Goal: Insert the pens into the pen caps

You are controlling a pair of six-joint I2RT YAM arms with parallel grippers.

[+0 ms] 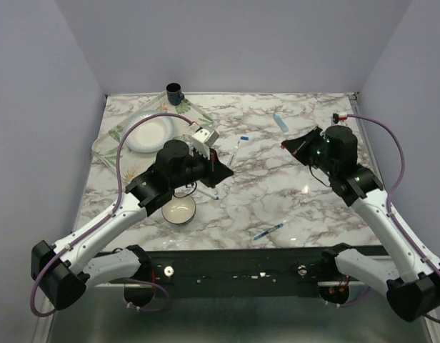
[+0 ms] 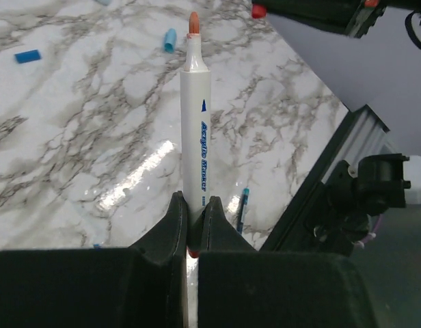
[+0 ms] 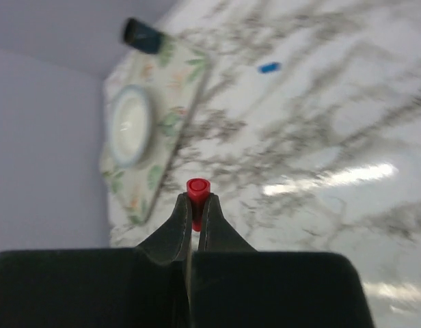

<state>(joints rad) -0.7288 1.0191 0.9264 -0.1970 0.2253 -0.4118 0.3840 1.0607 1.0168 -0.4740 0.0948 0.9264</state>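
My left gripper (image 2: 192, 212) is shut on the lower end of a white-barrelled pen (image 2: 195, 130) whose bare red tip points away from it, held above the table. From above the left gripper (image 1: 226, 171) sits at centre-left. My right gripper (image 3: 195, 205) is shut on the red cap (image 3: 197, 188); from above it (image 1: 285, 145) faces the left one across a gap. The red cap also shows in the left wrist view (image 2: 259, 10). A dark blue cap (image 1: 243, 138) and a light blue cap (image 1: 280, 121) lie on the marble. A slim blue pen (image 1: 270, 230) lies near the front.
A floral tray (image 1: 116, 132) with a white plate (image 1: 150, 133) lies at back left, with a dark cup (image 1: 174, 93) behind it. A white bowl (image 1: 178, 210) sits under the left arm. A small white box (image 1: 203, 135) is on the left arm's wrist.
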